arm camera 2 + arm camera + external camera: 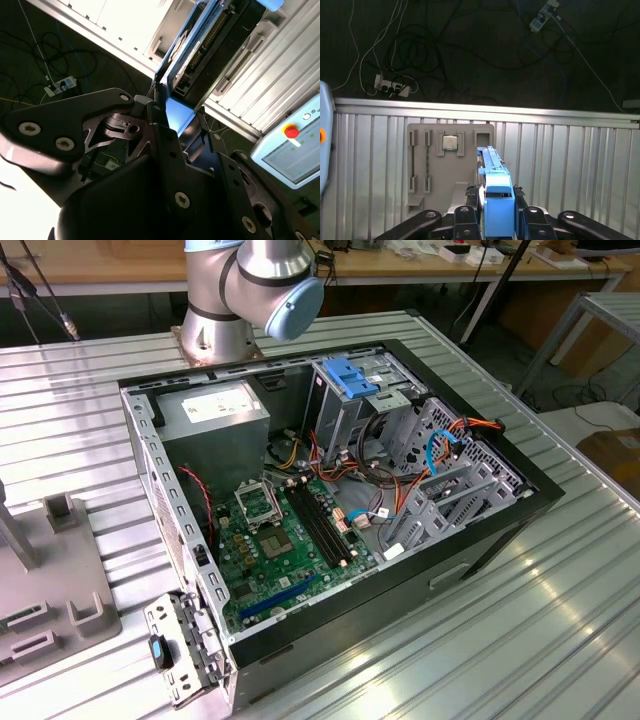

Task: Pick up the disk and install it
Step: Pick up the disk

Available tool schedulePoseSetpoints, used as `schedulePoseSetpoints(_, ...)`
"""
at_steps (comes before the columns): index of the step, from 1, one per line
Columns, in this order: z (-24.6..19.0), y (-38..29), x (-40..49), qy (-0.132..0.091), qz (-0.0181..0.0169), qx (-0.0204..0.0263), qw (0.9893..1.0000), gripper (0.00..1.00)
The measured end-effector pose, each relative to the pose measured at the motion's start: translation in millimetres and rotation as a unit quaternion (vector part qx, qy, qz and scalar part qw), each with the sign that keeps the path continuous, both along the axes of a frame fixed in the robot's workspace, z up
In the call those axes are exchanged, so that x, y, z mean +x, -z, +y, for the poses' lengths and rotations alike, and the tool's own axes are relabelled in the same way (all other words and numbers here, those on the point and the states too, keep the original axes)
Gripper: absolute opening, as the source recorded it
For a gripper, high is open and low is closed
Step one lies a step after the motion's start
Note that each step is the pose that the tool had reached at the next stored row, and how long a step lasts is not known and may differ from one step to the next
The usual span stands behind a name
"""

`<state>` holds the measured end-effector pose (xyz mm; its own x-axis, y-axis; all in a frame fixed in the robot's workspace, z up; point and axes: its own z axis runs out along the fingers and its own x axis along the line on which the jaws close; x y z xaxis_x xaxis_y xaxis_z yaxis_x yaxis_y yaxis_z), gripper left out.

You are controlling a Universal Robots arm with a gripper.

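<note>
In both wrist views my gripper (498, 216) is shut on the disk (495, 175), held edge-on high above the ribbed metal table (570, 165). A blue rail runs along the edge facing the first wrist camera. In the second wrist view the gripper (176, 125) holds the disk (212, 37) by its blue end, and the dark underside with its connector row faces the camera. In the exterior view the open computer case (330, 490) lies on its side on the table, with grey drive bays (440, 475) at the exterior view's right.
A grey fixture plate (432, 170) with slots and a square chip (451, 142) lies on the table under the gripper. The case holds a green circuit board (285, 540), a grey power supply box (215, 415) and a blue bracket (350, 375). A red-buttoned control pendant (290, 150) is nearby.
</note>
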<state>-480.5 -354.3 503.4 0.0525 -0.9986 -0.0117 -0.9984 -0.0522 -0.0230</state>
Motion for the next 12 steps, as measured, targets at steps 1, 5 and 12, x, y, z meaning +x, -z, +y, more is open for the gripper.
schedulePoseSetpoints(1, 0.0, 0.0, 0.0, 0.0, 0.0, 0.0, 1.0, 0.36)
schedulePoseSetpoints(5, 0.0, -0.8, 0.0, 0.0, 0.0, 0.0, 1.0, 0.36)
schedulePoseSetpoints(12, 0.0, -0.9, 0.0, 0.0, 0.0, 0.0, 1.0, 0.36)
